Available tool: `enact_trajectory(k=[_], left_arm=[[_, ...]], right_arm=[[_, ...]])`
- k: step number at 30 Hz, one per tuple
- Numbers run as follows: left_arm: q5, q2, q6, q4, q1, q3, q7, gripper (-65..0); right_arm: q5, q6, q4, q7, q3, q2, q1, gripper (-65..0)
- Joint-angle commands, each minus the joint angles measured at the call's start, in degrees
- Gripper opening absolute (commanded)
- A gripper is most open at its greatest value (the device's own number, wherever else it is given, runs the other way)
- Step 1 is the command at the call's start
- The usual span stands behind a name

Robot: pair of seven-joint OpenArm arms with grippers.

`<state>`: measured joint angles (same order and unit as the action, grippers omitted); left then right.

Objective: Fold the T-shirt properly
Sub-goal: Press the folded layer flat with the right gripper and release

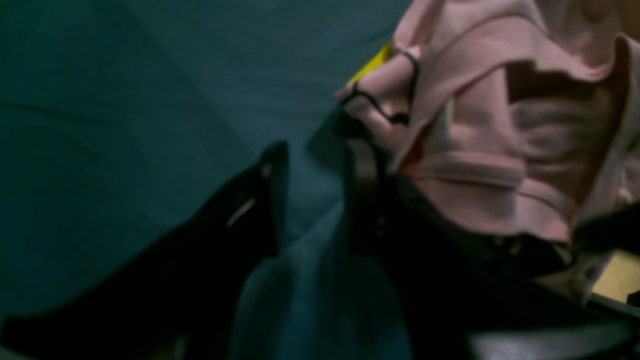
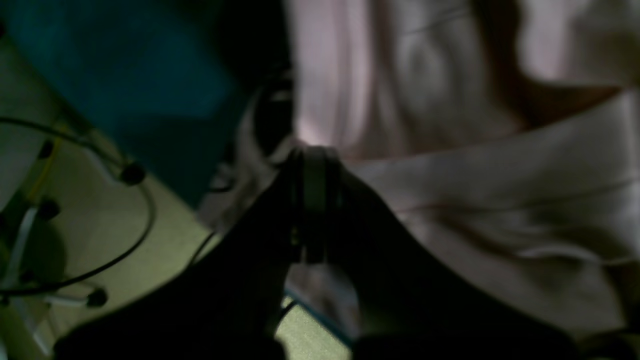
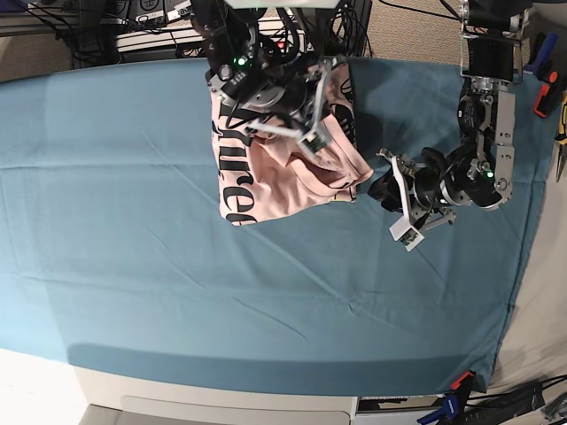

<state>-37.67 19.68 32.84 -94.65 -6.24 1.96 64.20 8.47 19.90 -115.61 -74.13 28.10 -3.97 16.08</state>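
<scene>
One T-shirt (image 3: 283, 173), pale pink, is showing in the base view, along with two arms and one teal table cloth (image 3: 133, 266) covering the table. The garment is lying bunched toward the far middle of the cloth, partly lifted under the right arm, with large black serif lettering running down its near-left edge; only fragments such as "ure" are reading clearly, the rest being folded away. The right gripper (image 2: 312, 165) is sitting with its jaws pressed together, and in the right wrist view pink fabric is lying right against and around the fingertips, so it is pinching the T-shirt (image 2: 450, 190). The left gripper (image 1: 315, 170) is standing about a quarter spread with nothing between its fingers (image 1: 272, 190), only teal cloth showing in the gap. In the left wrist view the crumpled T-shirt (image 1: 475, 165) is lying just beside the one finger, apparently brushing it, though blur is making contact uncertain.
</scene>
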Motion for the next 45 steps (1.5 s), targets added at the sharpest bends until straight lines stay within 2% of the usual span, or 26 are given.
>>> enact_trajectory(k=[1, 6, 8, 11, 17, 19, 22, 24, 25, 29, 33, 36, 39, 45], left_arm=[[-0.85, 0.46, 0.00, -0.85, -1.07, 0.28, -1.29, -45.0], [-0.85, 0.46, 0.00, -0.85, -1.07, 0.28, -1.75, -45.0], [-0.85, 0.46, 0.00, -0.85, -1.07, 0.28, -1.70, -45.0], [-0.83, 0.46, 0.00, -0.85, -1.07, 0.28, -1.73, -45.0], [-0.85, 0.46, 0.00, -0.85, -1.07, 0.28, -1.73, -45.0], [-0.85, 0.46, 0.00, -0.85, -1.05, 0.28, -1.70, -45.0], [-0.83, 0.48, 0.00, -0.85, -1.05, 0.28, -1.68, -45.0], [-0.85, 0.46, 0.00, -0.85, -1.05, 0.28, -1.73, -45.0], [-0.87, 0.46, 0.00, -0.85, -1.07, 0.28, -1.75, -45.0], [-0.87, 0.46, 0.00, -0.85, -1.07, 0.28, -2.45, -45.0], [-0.85, 0.46, 0.00, -0.85, -1.05, 0.26, -2.54, -45.0], [-0.87, 0.46, 0.00, -0.85, -1.05, 0.26, -2.54, -45.0], [-0.87, 0.46, 0.00, -0.85, -1.07, 0.26, -2.54, -45.0], [-0.87, 0.46, 0.00, -0.85, -1.07, 0.26, -2.56, -45.0]], right_arm=[[3.06, 1.36, -1.07, 0.79, 0.79, -0.48, -0.02, -65.0], [16.44, 9.03, -1.07, 0.37, 2.12, -0.48, 0.09, -65.0], [17.84, 9.66, -1.07, 0.44, 2.12, -0.48, 0.09, -65.0], [13.70, 9.40, -1.38, 0.63, 1.66, -0.48, -0.24, -65.0], [-0.31, 8.70, -9.49, 2.54, 0.42, -0.46, -0.35, -63.9], [-5.92, 6.05, -12.59, 4.83, -0.55, -0.46, -0.22, -56.9], [-15.78, -3.06, -14.51, 7.41, -3.30, -0.46, -0.22, -56.9], [-20.04, -7.65, -14.21, 8.24, -5.92, -0.07, -0.22, -61.3], [-20.55, -8.52, -14.05, 8.48, -7.34, 0.42, -0.22, -65.0], [-20.00, -8.63, -14.03, 10.54, -12.26, 2.23, -0.22, -65.0], [-18.36, -8.63, -13.77, 11.47, -15.15, 2.60, -0.22, -65.0], [-17.73, -8.63, -10.82, 11.98, -15.82, 2.58, -0.37, -65.0], [-13.99, -8.50, -8.09, 12.00, -15.67, 2.58, -0.70, -65.0], [-13.68, -6.71, -7.67, 12.20, -15.67, 2.56, -1.66, -65.0]])
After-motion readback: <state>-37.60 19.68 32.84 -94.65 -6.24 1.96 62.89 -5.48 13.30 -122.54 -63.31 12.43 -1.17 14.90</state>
